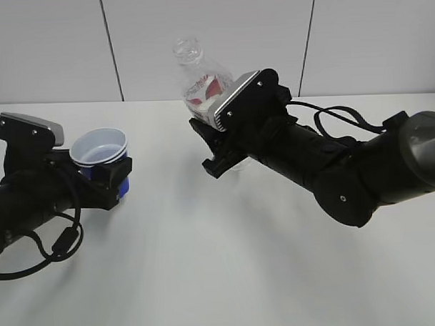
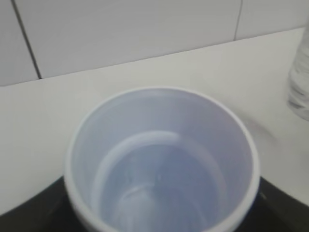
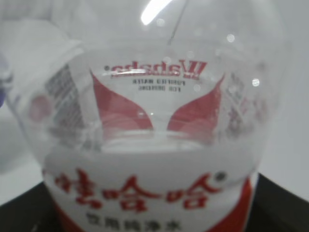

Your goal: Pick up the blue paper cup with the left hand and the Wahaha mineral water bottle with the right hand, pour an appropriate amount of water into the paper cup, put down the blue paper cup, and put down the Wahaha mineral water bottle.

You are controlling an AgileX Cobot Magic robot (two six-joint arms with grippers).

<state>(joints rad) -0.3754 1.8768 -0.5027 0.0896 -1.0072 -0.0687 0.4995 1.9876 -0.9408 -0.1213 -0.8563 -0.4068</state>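
Two tools clenched, left (image 1: 112,182) on tapered blue paper cup (image 1: 100,151), right (image 1: 218,145) on ribbed clear bottle (image 1: 198,78).

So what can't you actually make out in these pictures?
- Lower half of the Wahaha mineral water bottle: hidden behind the right claw in the exterior view.
- Water in the blue paper cup: unclear in the blurry left wrist view.
- Bottle's cap end: cut off in the right wrist view.

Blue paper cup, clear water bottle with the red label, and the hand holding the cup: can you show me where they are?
Small blue paper cup (image 1: 100,147), exterior view, on its white inside.
Tall clear plastic water bottle (image 1: 188,52), exterior view, on its bare neck.
Black left hand (image 1: 112,182), exterior view, around the cup's base.
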